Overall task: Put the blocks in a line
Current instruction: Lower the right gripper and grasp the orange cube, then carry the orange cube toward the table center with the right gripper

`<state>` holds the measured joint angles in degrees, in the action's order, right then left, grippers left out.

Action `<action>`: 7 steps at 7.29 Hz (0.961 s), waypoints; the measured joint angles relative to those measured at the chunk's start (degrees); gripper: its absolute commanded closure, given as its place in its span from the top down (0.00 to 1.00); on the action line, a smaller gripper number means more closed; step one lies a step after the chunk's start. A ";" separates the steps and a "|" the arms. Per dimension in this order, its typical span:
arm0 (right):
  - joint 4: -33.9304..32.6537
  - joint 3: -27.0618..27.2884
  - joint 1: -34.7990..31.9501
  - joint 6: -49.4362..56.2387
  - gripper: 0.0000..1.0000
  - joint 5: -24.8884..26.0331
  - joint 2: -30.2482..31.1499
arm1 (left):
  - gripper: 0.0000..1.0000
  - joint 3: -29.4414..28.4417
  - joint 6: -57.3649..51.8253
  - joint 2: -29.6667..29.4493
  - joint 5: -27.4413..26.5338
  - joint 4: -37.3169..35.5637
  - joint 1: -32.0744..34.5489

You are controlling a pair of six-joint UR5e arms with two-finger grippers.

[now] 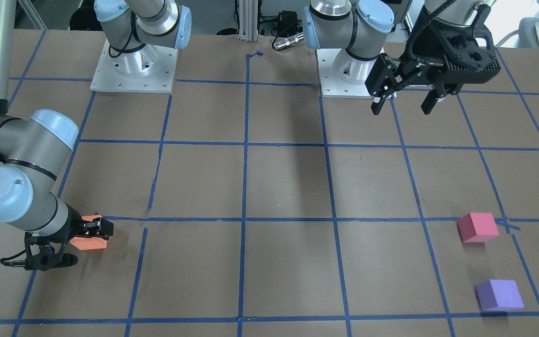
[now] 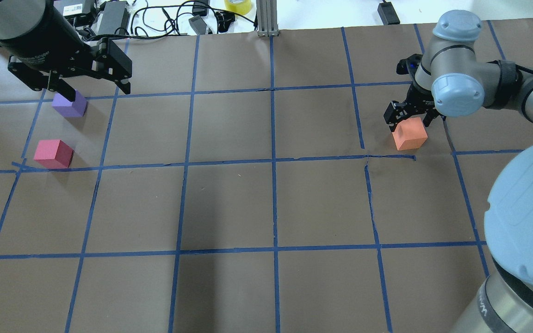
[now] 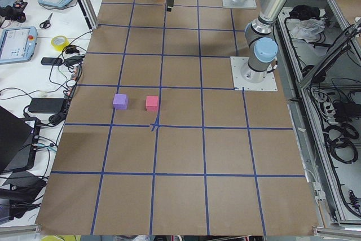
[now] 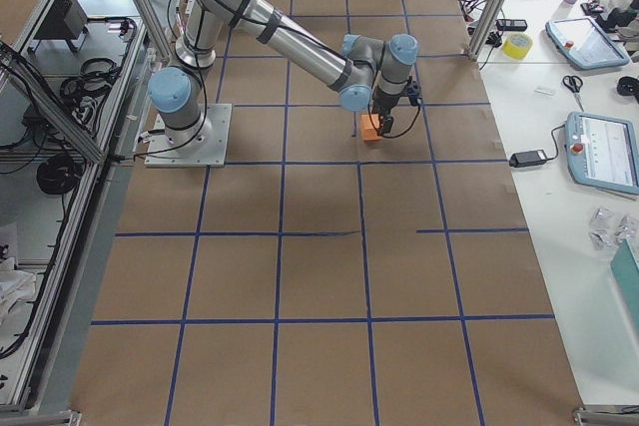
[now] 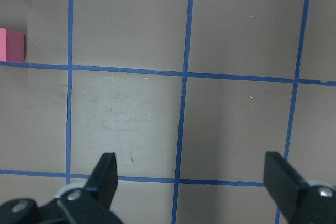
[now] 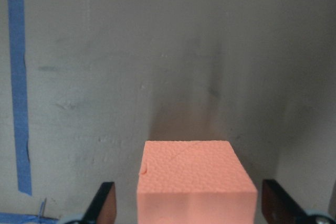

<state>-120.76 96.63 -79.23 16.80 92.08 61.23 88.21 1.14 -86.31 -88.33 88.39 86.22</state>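
The orange block (image 2: 411, 134) rests on the brown table at the robot's right, but on the left in the front view (image 1: 89, 241). My right gripper (image 2: 410, 118) is down around it, open, with a finger on each side and a gap at both, as the right wrist view (image 6: 189, 203) shows around the block (image 6: 194, 177). The pinkish red block (image 2: 53, 153) and purple block (image 2: 70, 104) sit close together at the robot's left. My left gripper (image 2: 97, 90) is open and empty, raised high above the table near them; its wrist view (image 5: 194, 177) shows bare table and the red block (image 5: 11, 45).
Blue tape lines (image 2: 273, 162) grid the brown table. The arm bases (image 1: 134, 70) stand on the robot's side. Cables and devices (image 2: 109, 11) lie beyond the far edge.
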 measured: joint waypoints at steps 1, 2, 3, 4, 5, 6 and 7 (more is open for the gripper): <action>-0.10 0.71 0.09 0.00 0.00 0.05 -0.03 | 1.00 0.02 0.00 0.00 0.00 0.00 0.00; -0.13 1.05 0.16 -0.01 0.00 0.16 0.00 | 1.00 0.03 0.00 0.01 0.00 -0.01 0.00; -0.11 0.91 0.19 0.03 0.00 0.33 0.14 | 1.00 0.03 0.00 0.06 0.00 0.01 0.00; -0.06 0.16 0.21 0.07 0.00 0.37 0.60 | 1.00 0.03 0.00 0.08 0.00 0.03 0.00; 0.14 -1.34 0.05 0.01 0.00 0.13 1.48 | 1.00 0.03 0.00 0.08 0.00 0.03 0.00; 0.95 -3.63 -0.73 -0.65 0.00 -0.55 2.40 | 1.00 0.02 0.00 0.12 0.00 0.05 0.00; 2.62 -6.42 -2.42 -3.21 0.00 -1.88 2.88 | 1.00 0.00 0.00 0.13 0.00 0.07 -0.02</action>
<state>-118.14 90.22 -81.65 13.58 90.20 64.10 88.22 1.14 -86.18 -88.33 88.46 86.20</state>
